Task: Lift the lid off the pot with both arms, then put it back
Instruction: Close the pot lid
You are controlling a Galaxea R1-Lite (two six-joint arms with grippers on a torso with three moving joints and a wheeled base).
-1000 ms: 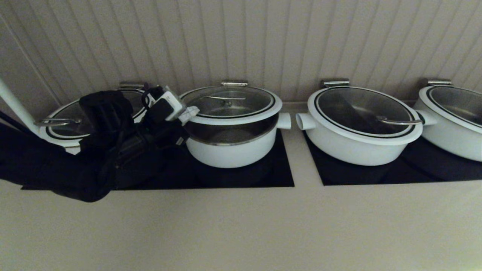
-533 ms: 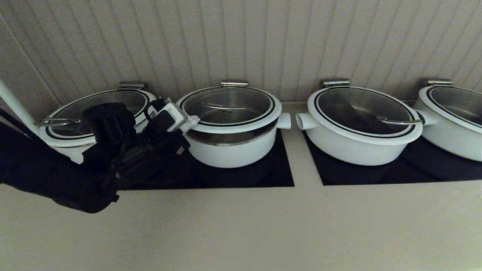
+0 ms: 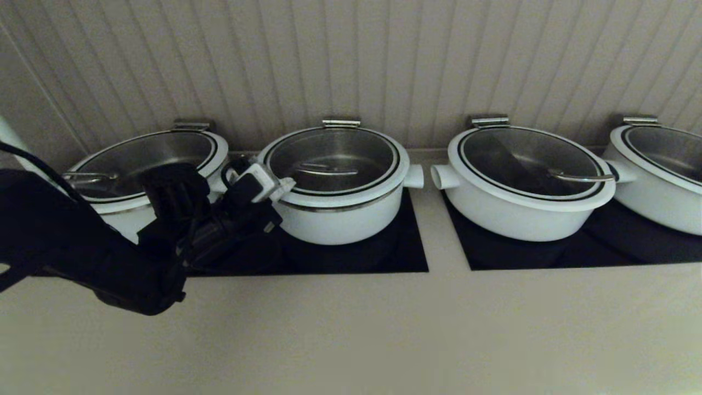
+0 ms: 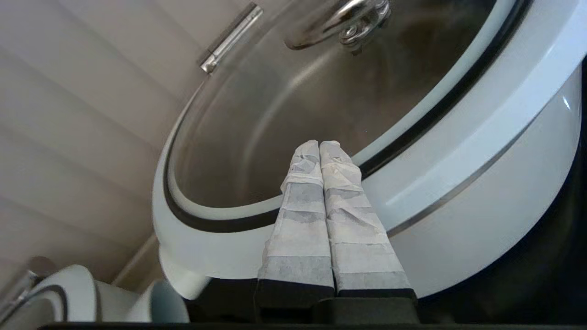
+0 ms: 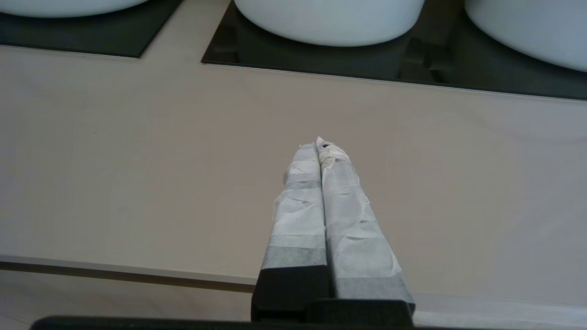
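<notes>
The glass lid (image 3: 334, 159), with white rim, black ring and a steel handle (image 3: 321, 169) at its centre, is nearly down on the deep white pot (image 3: 340, 222), second from the left. A thin steel band shows under its rim. My left gripper (image 3: 282, 184) is at the lid's left edge, shut with nothing between its fingers. In the left wrist view its tips (image 4: 319, 144) overlap the lid's rim (image 4: 412, 160) above the pot wall (image 4: 495, 220); contact is unclear. My right gripper (image 5: 319, 143) is shut and empty over the beige counter, out of the head view.
Wider white pots with lids stand left (image 3: 137, 159), right (image 3: 521, 181) and far right (image 3: 658, 170) of the pot. All stand on black cooktop panels (image 3: 406, 258) against a ribbed wall. A broad beige counter (image 3: 384, 329) runs in front.
The lid's front has come down almost to the pot's rim. My left arm has lowered with it, staying at the lid's left edge.
</notes>
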